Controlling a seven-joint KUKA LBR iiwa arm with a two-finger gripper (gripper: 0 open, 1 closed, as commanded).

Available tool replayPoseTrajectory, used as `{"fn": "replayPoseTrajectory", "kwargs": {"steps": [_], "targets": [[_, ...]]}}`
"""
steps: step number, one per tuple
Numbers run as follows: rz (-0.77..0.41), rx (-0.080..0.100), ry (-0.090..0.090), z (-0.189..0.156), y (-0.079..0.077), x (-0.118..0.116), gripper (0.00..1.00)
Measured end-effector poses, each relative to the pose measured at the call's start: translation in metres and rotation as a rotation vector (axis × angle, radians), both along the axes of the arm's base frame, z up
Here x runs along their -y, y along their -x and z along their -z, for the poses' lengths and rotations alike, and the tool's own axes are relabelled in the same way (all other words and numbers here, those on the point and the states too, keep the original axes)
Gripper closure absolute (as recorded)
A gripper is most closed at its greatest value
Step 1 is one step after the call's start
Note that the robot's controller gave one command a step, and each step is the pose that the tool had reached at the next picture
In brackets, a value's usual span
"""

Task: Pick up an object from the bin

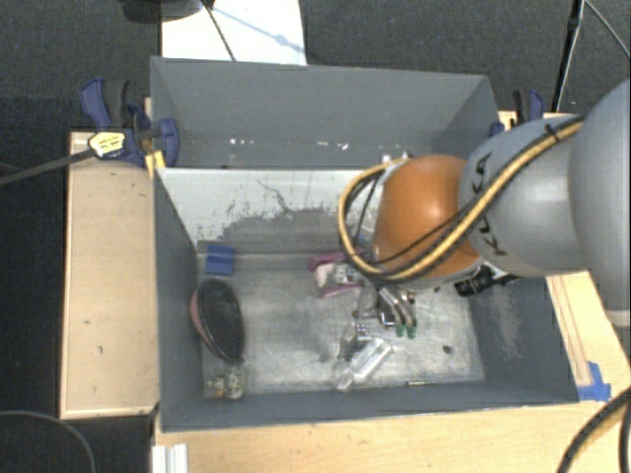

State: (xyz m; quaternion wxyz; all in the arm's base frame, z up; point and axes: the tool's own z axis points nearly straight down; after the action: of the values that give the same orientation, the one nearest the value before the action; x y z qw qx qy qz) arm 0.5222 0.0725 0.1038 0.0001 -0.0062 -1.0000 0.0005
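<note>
My gripper [386, 313] reaches down under the arm's orange cover, right of the bin's middle. Just below it, near the front wall, lies a clear plastic piece [361, 359]; whether the gripper touches it I cannot tell. A pink and purple thing [333, 274] lies just left of the gripper, partly hidden by the arm. A small green bit [406, 331] shows at the gripper's right side.
A black oval brush with a pink rim [219, 318] lies along the left wall. Behind it is a small blue block [219, 259], and a small clear, yellowish thing [224, 384] sits in the front left corner. The arm covers the bin's right back part.
</note>
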Motion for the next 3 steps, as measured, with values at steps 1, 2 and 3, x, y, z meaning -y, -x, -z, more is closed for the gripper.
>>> {"fn": "replayPoseTrajectory", "kwargs": {"steps": [1,2,3], "targets": [[0.209,-0.003,0.001,-0.017,0.020,0.057,0.00],[0.324,0.012,-0.004,0.029,-0.031,0.006,0.00],[0.425,-0.002,0.000,0.023,-0.064,-0.015,0.00]]}}
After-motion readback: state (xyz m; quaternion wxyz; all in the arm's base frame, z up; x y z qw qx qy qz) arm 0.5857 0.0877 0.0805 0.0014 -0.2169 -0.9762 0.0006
